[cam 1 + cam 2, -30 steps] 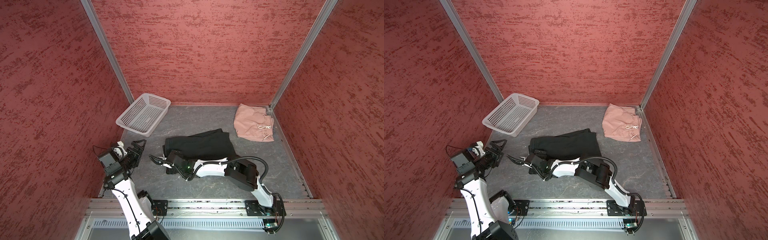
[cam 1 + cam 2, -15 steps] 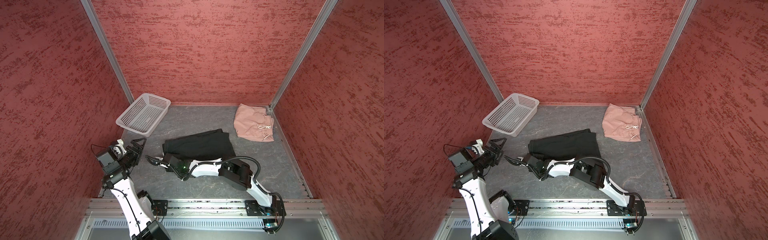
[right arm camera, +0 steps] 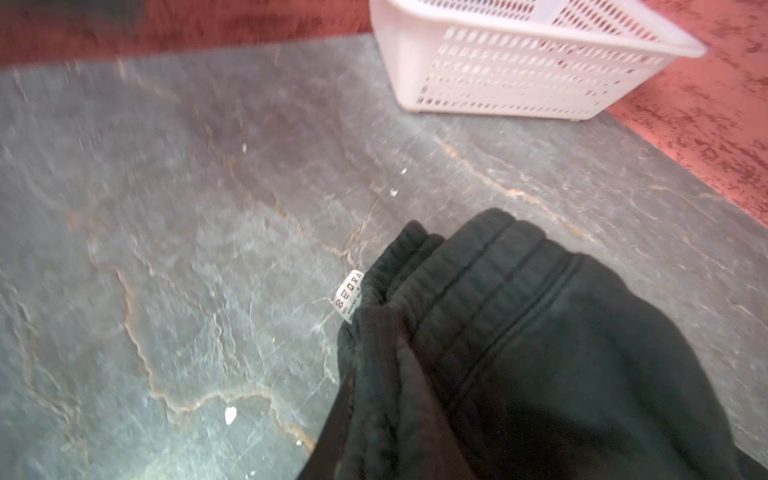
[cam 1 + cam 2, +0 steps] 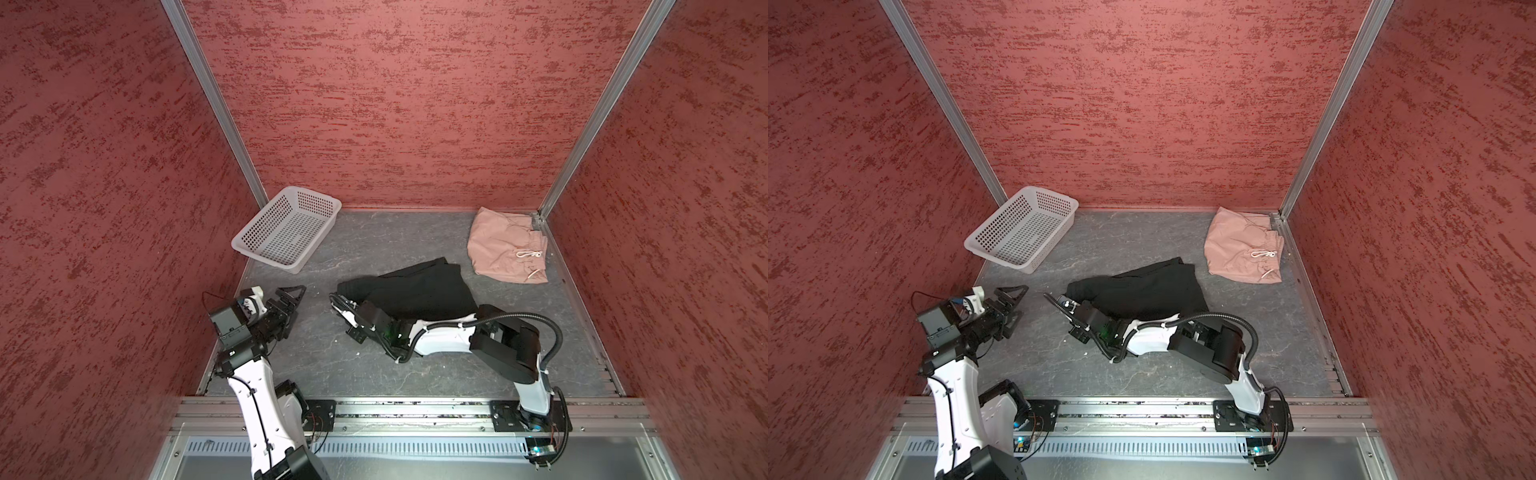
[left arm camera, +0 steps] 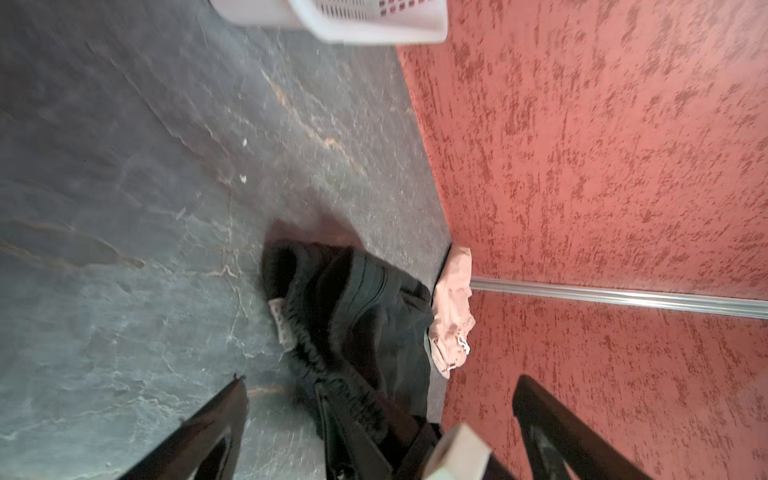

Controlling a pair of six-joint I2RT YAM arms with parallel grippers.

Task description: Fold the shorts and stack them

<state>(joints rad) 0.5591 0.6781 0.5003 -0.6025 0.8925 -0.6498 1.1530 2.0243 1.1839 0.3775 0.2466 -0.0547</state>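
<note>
The right gripper point(image 4: 337, 300) seemed clenched on the waistband point(image 3: 490, 278) of the black shorts point(image 4: 419, 291) lying on the worktop point(image 4: 316, 357), the left gripper point(image 4: 292, 294) gaped empty nearby, and the pink shorts point(image 4: 505, 249) sat in the far right corner.

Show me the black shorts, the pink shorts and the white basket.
black shorts point(image 4: 419, 291), in a top view, middle of the cloth
pink shorts point(image 4: 496, 249), in a top view, cloth beside the drawstring
white basket point(image 4: 266, 260), in a top view, near wall

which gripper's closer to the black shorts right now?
Right. The right gripper is at the waistband corner of the black shorts; the left gripper hangs open, apart from the cloth, further left in a top view.
</note>
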